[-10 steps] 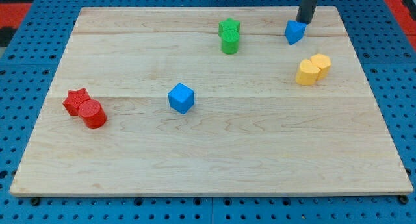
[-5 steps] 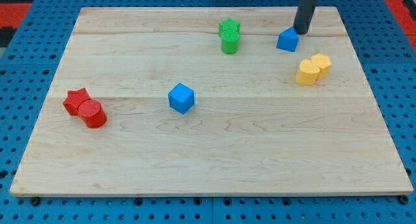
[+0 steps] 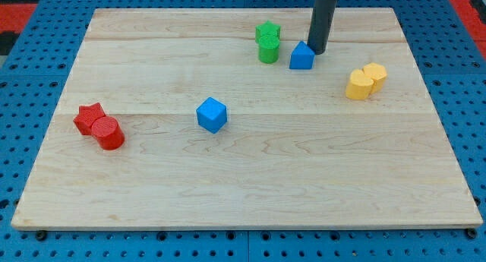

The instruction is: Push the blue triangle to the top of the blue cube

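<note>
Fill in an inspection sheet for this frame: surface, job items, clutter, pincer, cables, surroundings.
Surface: wooden board, flat.
Job items: blue triangle near the view's top, up-right of the blue cube.
Clutter: green blocks left of the triangle; yellow blocks to the view's right; red star touching the red cylinder.
Pincer: none; my tip touches the triangle's upper right.
Cables: nothing seen.
Surroundings: blue pegboard; red mat in the corners.

We see the blue triangle (image 3: 301, 57) near the tabletop's top edge, right of centre; the blue cube (image 3: 212, 115) sits mid-tabletop, well apart.
</note>
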